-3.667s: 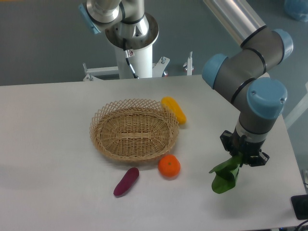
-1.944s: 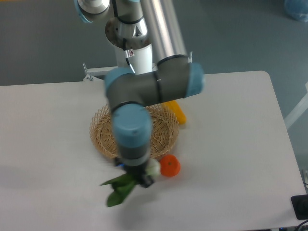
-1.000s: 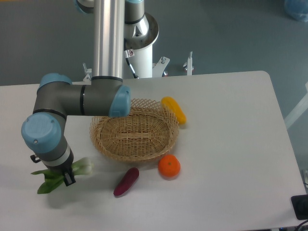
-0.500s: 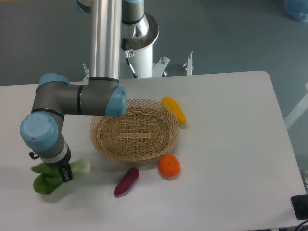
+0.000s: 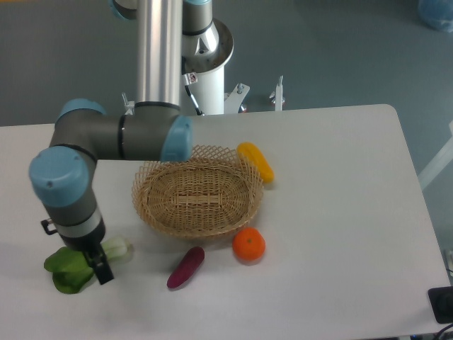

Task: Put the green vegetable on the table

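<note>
Green, floppy leaves and a pale whitish stem base mark the small bok choy (image 5: 74,265), which lies low at the front-left of the large white tabletop (image 5: 340,212), its leaves spread out to the left and apparently resting on the surface. The two-finger gripper (image 5: 99,263) on the grey-and-blue arm stands right over the middle of the vegetable, its dark fingers (image 5: 103,270) well above the point where stem meets leaf. Those fingers are open and parted from the bok choy, which rests on the table.

Judging by the pose, the placing step is at its very end: the vegetable looks set down, well apart from the oval wicker basket (image 5: 197,196). A purple eggplant (image 5: 185,267) lies to the right of it, with a round orange fruit (image 5: 249,244) beyond and a yellow-orange vegetable (image 5: 256,162) against the basket's far rim.

The next move calls for fingers kept parted and clear, so the limp leaves are not dragged along.
</note>
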Tool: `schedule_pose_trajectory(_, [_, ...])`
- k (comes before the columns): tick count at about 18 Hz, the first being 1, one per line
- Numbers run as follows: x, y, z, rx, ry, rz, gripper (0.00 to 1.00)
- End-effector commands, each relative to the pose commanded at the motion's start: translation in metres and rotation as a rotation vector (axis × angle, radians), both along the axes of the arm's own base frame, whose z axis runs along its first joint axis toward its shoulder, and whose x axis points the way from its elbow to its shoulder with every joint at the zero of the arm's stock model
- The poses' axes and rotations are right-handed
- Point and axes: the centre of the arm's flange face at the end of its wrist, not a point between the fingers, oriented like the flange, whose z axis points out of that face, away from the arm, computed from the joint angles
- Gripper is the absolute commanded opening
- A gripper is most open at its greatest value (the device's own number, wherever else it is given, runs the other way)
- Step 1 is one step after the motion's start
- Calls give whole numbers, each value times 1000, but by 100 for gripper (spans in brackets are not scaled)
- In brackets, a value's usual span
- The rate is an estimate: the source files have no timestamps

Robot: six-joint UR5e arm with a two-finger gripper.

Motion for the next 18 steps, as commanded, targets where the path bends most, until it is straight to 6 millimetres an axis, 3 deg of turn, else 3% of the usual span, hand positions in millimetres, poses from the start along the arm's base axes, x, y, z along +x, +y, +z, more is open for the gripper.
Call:
schedule_pose_trajectory(4, [-86, -36, 23, 29, 19, 121, 100])
schedule_pose_trajectory(8, [-148, -65, 24, 21, 33, 166, 100])
schedule_pose_trajectory(18, [-263, -135, 37, 30, 77, 211, 100])
